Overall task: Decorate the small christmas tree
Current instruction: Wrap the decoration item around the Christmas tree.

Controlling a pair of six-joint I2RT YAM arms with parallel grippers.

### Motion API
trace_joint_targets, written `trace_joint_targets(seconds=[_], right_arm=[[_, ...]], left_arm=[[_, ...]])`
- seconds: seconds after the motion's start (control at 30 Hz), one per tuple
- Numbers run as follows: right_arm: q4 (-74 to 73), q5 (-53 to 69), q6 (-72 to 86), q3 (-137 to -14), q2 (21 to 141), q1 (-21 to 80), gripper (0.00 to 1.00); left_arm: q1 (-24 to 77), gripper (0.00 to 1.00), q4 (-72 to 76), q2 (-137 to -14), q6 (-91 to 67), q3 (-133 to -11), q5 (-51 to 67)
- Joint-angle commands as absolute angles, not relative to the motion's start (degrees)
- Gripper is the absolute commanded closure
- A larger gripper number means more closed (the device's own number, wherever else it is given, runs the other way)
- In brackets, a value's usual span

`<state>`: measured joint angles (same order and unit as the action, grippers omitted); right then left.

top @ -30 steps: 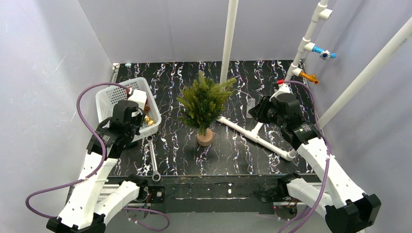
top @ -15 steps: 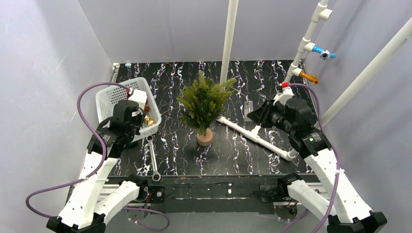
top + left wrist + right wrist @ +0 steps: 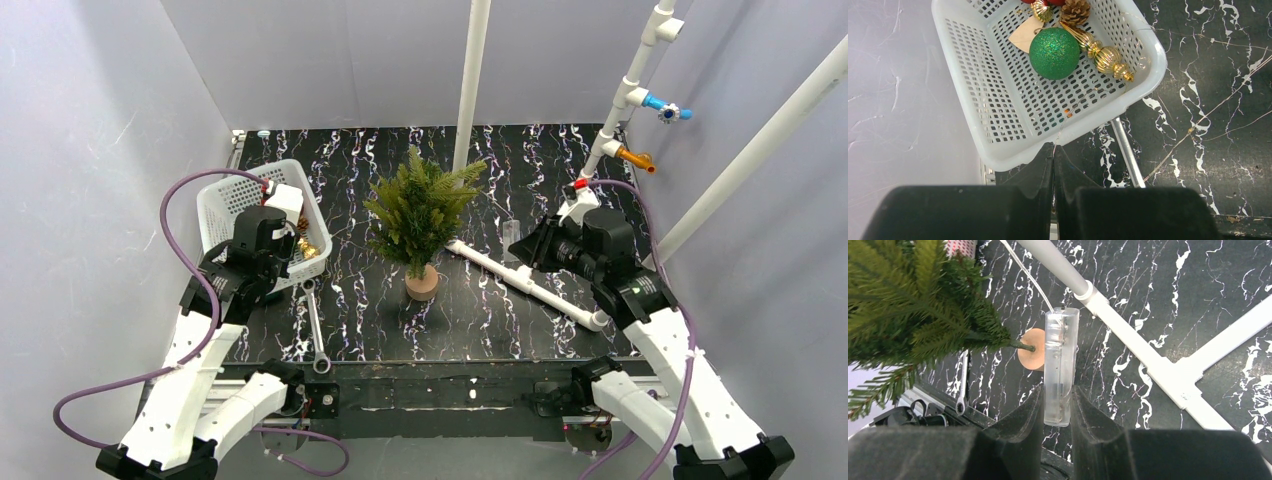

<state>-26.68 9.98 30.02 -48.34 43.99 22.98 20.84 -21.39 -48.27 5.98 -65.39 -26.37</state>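
Since the right arm has just swung back toward you and a bit closer to the tree, with the left arm not budging at all, it looks to me like you're lining up the light string for draping. Your right end effector (image 3: 1057,396) is clamped on the clear battery box (image 3: 1061,355), and a thin wire (image 3: 1028,276) runs off the top of it. The small christmas tree (image 3: 420,210) stands upright on the desk (image 3: 480,320), ahead and to the left of that end effector. Its wooden base (image 3: 1032,349) peeks out just behind the box in the wrist view, and no ornament is visible on it yet, so I'd say you're very early in the job. Your left end effector (image 3: 1053,155) is pressed fully together just short of the basket (image 3: 1013,95). A fine strand meets the tips, but I can't tell if it's actually pinched.

Counting things:
- One tree, one basket and one battery box.
- One wrench (image 3: 315,325) lying beside the basket.
- In the basket, straight ahead of the left end effector: one green glitter ball (image 3: 1054,53), one long gold ornament (image 3: 1100,55), one pine cone (image 3: 1074,10) and one wooden leaf tag (image 3: 1025,36).
- Some red pieces cut off at the frame edge, so no count on those.
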Motion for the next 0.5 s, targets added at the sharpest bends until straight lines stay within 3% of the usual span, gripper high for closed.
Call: trace_joint_targets(seconds=[0.0, 0.47], right_arm=[[-22.44, 8.12, 30.79, -49.42, 46.92, 22.76, 0.99], [-20.01, 7.97, 31.47, -51.05, 52.36, 22.76, 0.99]], left_arm=[[21.03, 1.00, -24.02, -48.10, 6.21, -65.74, -27.25], [21.03, 1.00, -24.08, -47.85, 6.33, -65.49, -26.93]])
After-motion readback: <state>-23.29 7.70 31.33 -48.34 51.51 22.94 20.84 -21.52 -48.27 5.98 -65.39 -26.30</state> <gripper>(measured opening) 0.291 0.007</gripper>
